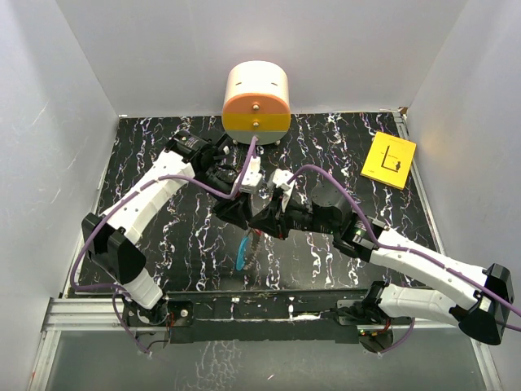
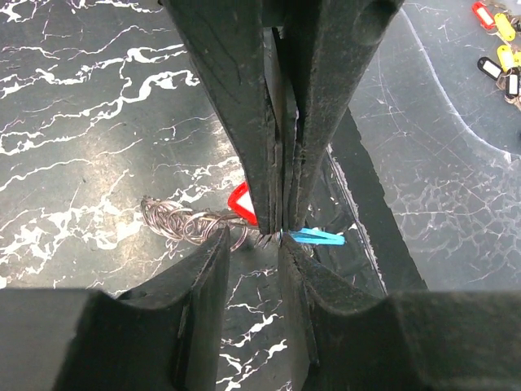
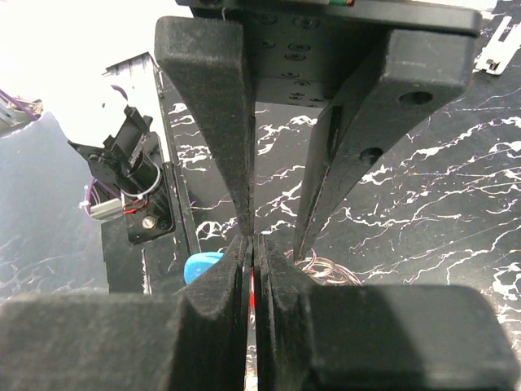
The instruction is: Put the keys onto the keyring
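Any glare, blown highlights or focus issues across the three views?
Top external: evenly lit and sharp. Left wrist: the left pincer sits close to the lens as a dark mass with little detail; a pale sheen washes out the table at right. Right wrist: upper-left corner is blown out white; the right pincer looks soft up close.

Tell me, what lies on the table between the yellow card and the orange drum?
Nothing: in the top view, the table is bare between the card and the drum.
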`<state>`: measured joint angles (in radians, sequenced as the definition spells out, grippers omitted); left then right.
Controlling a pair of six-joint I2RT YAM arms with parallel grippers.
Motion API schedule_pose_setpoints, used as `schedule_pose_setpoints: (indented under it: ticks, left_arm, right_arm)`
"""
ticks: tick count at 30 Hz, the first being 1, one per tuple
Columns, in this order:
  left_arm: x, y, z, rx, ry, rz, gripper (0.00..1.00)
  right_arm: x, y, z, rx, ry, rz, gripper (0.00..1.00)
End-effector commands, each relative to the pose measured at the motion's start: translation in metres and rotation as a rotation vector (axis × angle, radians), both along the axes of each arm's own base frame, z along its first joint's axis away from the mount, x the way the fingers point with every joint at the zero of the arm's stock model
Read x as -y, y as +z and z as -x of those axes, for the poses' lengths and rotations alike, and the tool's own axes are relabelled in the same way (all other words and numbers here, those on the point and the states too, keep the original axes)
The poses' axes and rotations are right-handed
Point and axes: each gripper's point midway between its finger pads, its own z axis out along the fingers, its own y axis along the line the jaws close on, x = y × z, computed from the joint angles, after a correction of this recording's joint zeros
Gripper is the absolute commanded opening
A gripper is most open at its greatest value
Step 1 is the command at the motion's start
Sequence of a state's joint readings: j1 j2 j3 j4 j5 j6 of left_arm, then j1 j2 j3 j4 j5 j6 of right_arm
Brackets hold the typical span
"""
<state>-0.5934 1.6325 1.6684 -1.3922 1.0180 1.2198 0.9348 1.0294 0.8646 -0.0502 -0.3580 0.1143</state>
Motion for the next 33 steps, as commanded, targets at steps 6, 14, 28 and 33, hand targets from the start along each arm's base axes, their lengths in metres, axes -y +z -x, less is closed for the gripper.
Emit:
schedule_pose_setpoints:
  ticks: [6,14,28,33]
  left_arm:
    - [0.0008,0.0147,0.0179,-0.006,-0.034,0.056,0.29]
    - [0.0003,0.0133,0.0212,-0.018,-0.038,0.063,0.24]
    - [0.0014,0.014,0.0206,-0.019,-0.039,0.068,0.07]
    - [0.0014,0.0156,0.0199,-0.013,-0.038,0.068,0.06]
  right_arm:
    - [-0.0007,0.0664,-0.0045,0.116,-0.019,-0.154,0.08]
    - [0.0006,0.0684,-0.0047,0.119,-0.024,-0.159,0.08]
    - [0.0044,0.069,-0.005,0.121,-0.04,-0.162,0.08]
    - [0.0072,0.0657,-0.0049,0.114,-0.05,-0.153,0.08]
